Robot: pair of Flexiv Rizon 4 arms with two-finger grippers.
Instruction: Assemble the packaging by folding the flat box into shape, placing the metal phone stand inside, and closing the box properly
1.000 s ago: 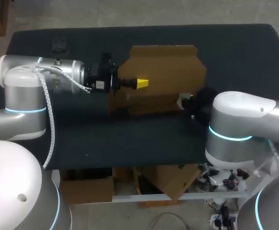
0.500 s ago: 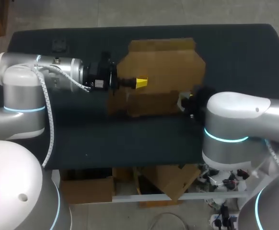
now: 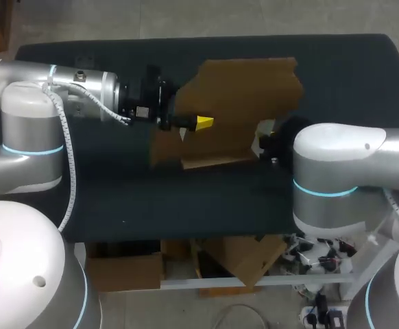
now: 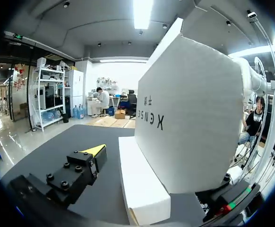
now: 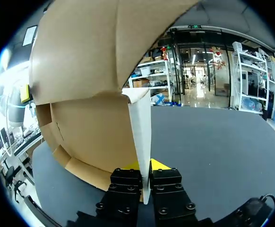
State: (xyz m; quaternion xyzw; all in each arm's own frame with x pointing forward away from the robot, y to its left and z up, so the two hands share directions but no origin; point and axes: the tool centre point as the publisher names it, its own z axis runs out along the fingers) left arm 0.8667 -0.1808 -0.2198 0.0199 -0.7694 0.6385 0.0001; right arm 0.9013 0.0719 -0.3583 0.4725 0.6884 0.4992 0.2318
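The flat box (image 3: 247,96) sits at the middle of the dark table (image 3: 151,199), a little toward the far side, between the two arms. It is white on the outside and brown cardboard inside. Its large panel is raised off the cloth, and a narrower flap runs along its near edge.

The left arm (image 3: 83,103) comes in from the left, level with the box. The left gripper (image 3: 201,123) shows one yellow tip lying over the brown face near the panel's left edge. In the left wrist view the claw stands wide: the yellow fingertip (image 4: 95,150) is on one side, apart from the white face of the box (image 4: 189,118), with dark cloth showing between them. The other finger is behind the panel and mostly hidden.

The right arm (image 3: 336,164) reaches in from the right and covers the box's right near corner. In its wrist view the right gripper (image 5: 144,168) is drawn narrow. Both fingers press a thin, upright white flap edge from either side, with the brown panel of the box (image 5: 90,61) rising just beyond them
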